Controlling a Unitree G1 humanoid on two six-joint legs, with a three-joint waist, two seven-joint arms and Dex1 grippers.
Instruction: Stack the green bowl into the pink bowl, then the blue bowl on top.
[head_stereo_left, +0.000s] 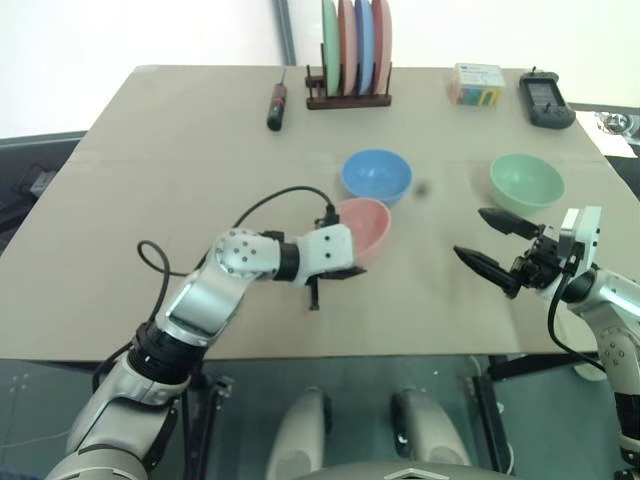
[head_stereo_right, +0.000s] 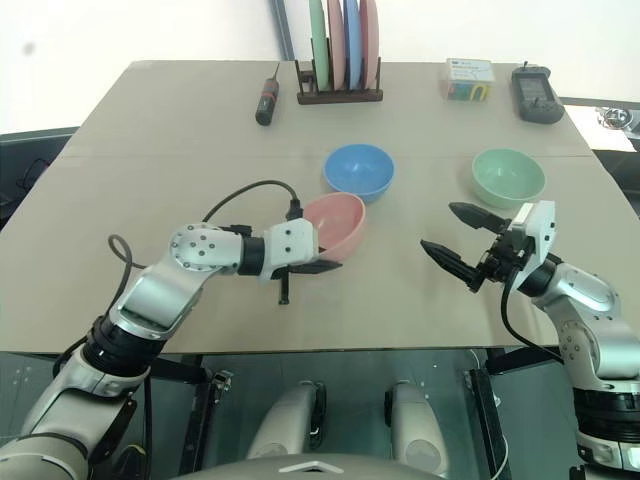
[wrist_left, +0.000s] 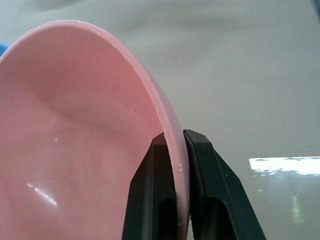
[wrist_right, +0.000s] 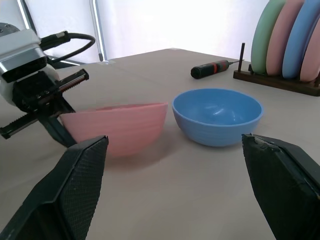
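Left tool pinching near rim of pink bowl, one finger inside, one outside; bowl tilting at middle of surface. Blue bowl sitting just beyond pink bowl, upright. Right tool hovering with fingers spread wide, gripping nothing. Green bowl resting on surface just beyond right tool.

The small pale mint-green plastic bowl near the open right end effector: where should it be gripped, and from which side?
Probably at the rim of the small pale mint-green plastic bowl, on the near edge facing the open right end effector. The bowl sits upright with a thin wall, so one finger inside and one outside would pinch it, as the left end effector does on the salmon-pink plastic bowl.
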